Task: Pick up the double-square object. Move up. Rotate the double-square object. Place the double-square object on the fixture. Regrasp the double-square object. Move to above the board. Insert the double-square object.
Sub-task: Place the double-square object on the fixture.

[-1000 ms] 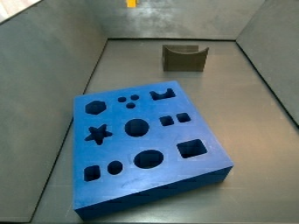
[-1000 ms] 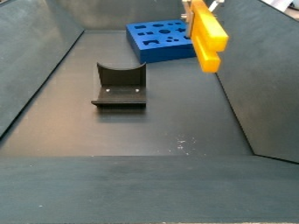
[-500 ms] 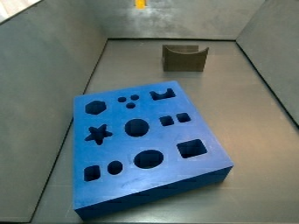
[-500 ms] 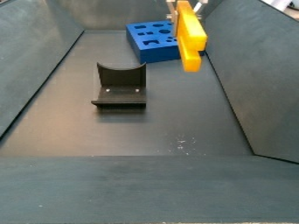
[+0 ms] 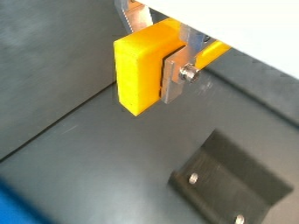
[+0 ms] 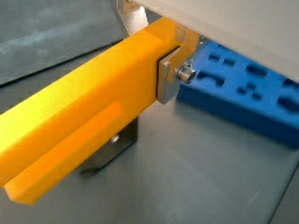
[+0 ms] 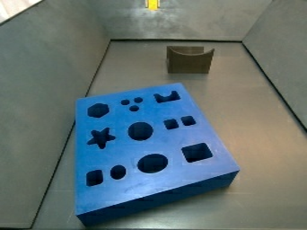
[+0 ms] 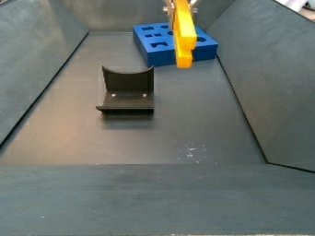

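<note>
no writing or labels can be read anywhere. taking the fixture (image 8: 125, 90) as landmark: it stands nearest on the grey floor (image 8: 147, 138), and the end effector (image 5: 176, 70) hangs high above and beyond it, clamped on the double-square object (image 8: 182, 35), which hangs nearly level in the air. beyond the fixture lies the board (image 8: 154, 46), flat on the floor

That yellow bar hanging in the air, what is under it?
The double-square object is held by the gripper in mid-air. Bare floor lies beneath it, with the fixture nearby and the board behind. The board's part behind the bar is hidden.
</note>
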